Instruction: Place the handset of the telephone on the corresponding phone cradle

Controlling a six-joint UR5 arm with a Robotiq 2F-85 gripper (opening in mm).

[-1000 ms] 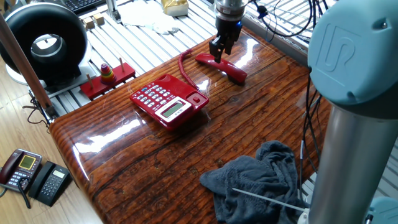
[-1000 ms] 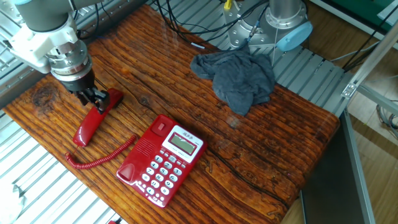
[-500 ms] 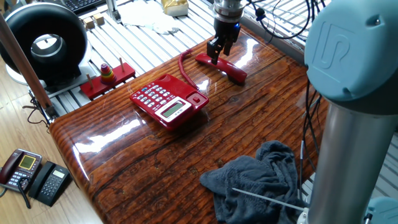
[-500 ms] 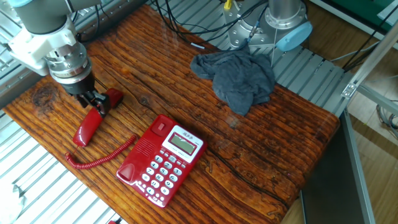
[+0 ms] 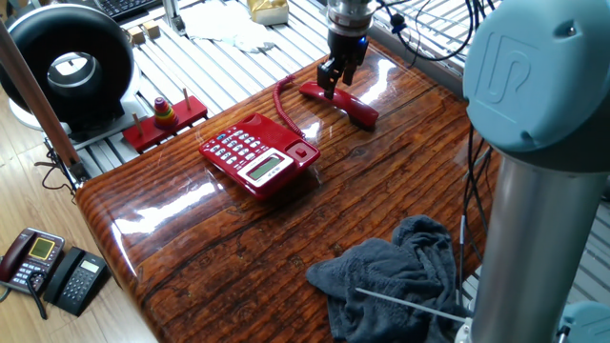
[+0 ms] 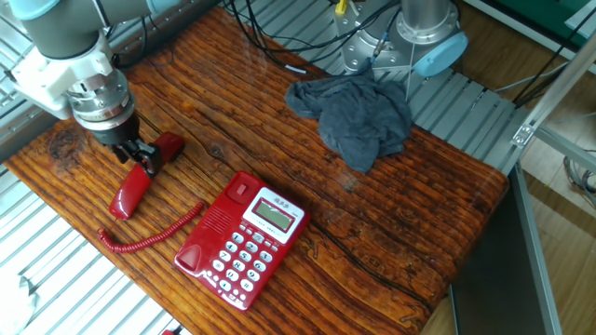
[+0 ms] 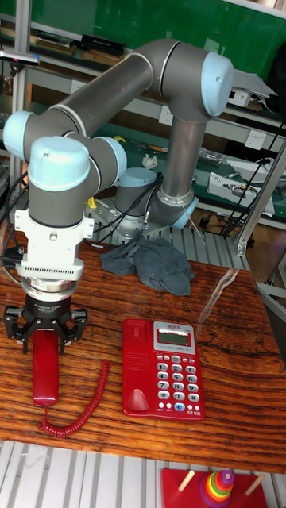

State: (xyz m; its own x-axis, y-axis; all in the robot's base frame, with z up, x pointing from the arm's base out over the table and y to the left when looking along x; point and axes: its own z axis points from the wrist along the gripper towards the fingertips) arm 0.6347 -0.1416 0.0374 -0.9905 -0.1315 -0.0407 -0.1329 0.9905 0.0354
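Observation:
The red handset (image 7: 45,369) lies flat on the wooden table (image 6: 391,233), left of the red telephone (image 7: 163,369) in the tall fixed view. Its coiled cord (image 7: 83,401) curls along the table beside the phone. The phone cradle (image 7: 135,369) along the phone's left side holds nothing. My gripper (image 7: 47,337) stands open and low over the handset's far end, one finger on each side. In the other views the gripper (image 5: 330,84) (image 6: 140,156) straddles the handset (image 5: 355,108) (image 6: 128,193) near one earpiece, apart from the telephone (image 5: 257,154) (image 6: 244,247).
A crumpled grey cloth (image 6: 358,116) lies on the table near the arm's base (image 6: 419,37). A red ring-stacker toy (image 5: 164,112) sits off the table's far-left edge. Two dark phones (image 5: 48,262) lie on the floor. Cables (image 6: 279,37) run along the table's back.
The gripper has shifted a little along the handset and sits slightly lower. The handset, cord and telephone have not moved.

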